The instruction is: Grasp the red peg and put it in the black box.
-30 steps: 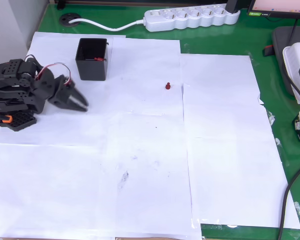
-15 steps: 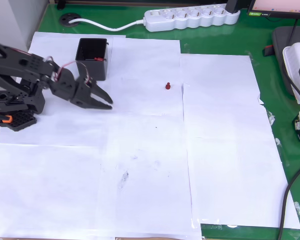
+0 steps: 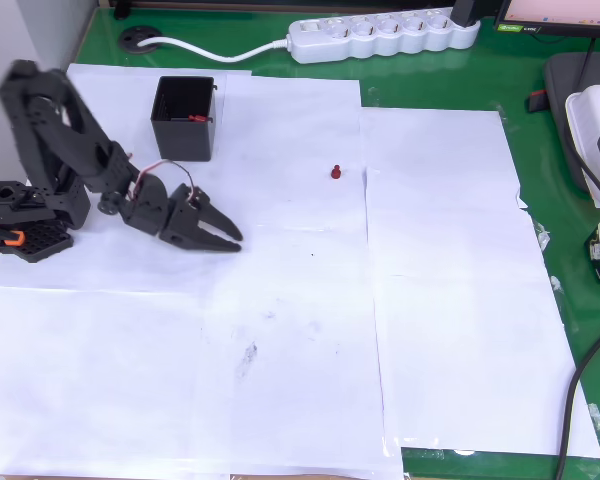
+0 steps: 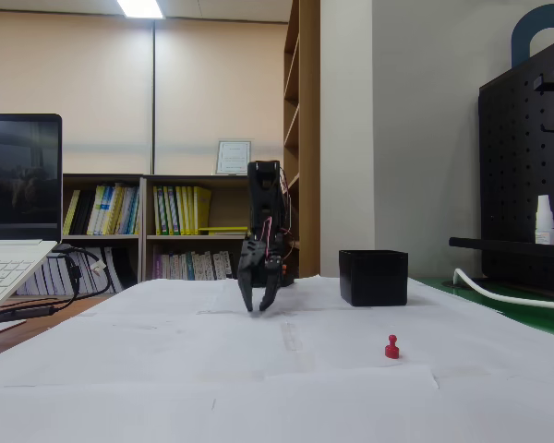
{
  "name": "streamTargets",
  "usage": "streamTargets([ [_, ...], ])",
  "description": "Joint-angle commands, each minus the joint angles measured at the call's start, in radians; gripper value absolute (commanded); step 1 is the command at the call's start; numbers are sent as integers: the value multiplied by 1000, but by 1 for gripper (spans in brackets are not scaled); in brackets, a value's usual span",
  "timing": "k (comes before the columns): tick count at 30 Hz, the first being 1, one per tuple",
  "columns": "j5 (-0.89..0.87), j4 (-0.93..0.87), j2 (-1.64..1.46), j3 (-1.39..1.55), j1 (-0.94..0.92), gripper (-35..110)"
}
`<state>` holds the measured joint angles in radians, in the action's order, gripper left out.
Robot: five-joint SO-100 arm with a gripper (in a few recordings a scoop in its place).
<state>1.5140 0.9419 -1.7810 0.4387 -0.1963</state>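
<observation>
A: Where is the peg (image 3: 335,173) seen?

B: In the overhead view it is found on white paper (image 3: 280,300), right of the box (image 3: 185,118) and well apart from it. In the fixed view the peg (image 4: 391,347) is shown standing upright, its wider base on the sheet, nearer the camera than the box (image 4: 374,277).

A: And the gripper (image 3: 228,236)?

B: From above it is seen below and slightly right of the box, fingers pointed right toward the peg's side, well short of the peg. A narrow gap is seen between the fingers; nothing is held. In the fixed view the gripper (image 4: 258,305) is seen pointing down, tips spread a little, just above the paper or touching it; which of the two cannot be told.

A: What is given by one view and not the other?

B: The height of the arm and the box's tall straight walls are shown by the fixed view. The box's open top is shown by the overhead view, with a small red item (image 3: 194,118) seen against its right inner wall; what that item is cannot be told. The green table (image 3: 540,90) and a power strip (image 3: 380,34) at the top edge are also shown from above. A laptop (image 4: 14,221) and bookshelves (image 4: 148,231) are shown by the fixed view.
</observation>
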Motion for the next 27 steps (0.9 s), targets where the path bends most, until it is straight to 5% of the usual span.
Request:
streamTargets([
  [1,21,107,-124,130,2,0],
  [20,0,330,-387,298,181,0],
  [27,-18,284,-348,259,235,3],
])
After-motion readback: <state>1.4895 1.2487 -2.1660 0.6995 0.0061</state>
